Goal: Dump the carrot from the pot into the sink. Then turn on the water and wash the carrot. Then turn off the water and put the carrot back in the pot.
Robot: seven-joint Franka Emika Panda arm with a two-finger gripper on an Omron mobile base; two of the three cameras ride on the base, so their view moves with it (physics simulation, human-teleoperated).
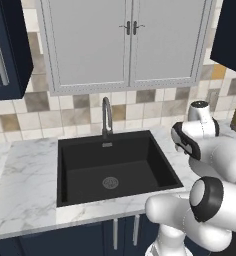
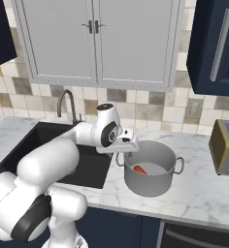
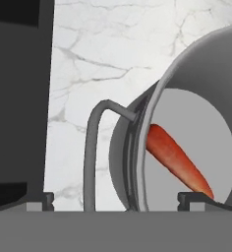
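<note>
The grey metal pot [image 2: 150, 174] stands on the marble counter just right of the black sink [image 2: 48, 140]. The orange-red carrot [image 2: 140, 169] lies on the pot's floor, seen close in the hand view as the carrot [image 3: 177, 161]. My gripper [image 2: 122, 154] hangs over the pot's left side and is open. In the hand view the gripper [image 3: 115, 199] has its dark fingertips [image 3: 39, 200] spread wide, with the pot's loop handle [image 3: 92, 147] and left rim between them and nothing gripped. The arched faucet [image 1: 106, 117] stands behind the sink [image 1: 65, 165], and no stream runs over the drain [image 1: 110, 182].
A toaster [image 2: 226, 145] sits at the counter's right end. Grey wall cabinets [image 2: 94, 38] and dark blue cabinets [image 2: 218, 43] hang above. White marble counter [image 1: 25, 175] runs along the sink's left and front.
</note>
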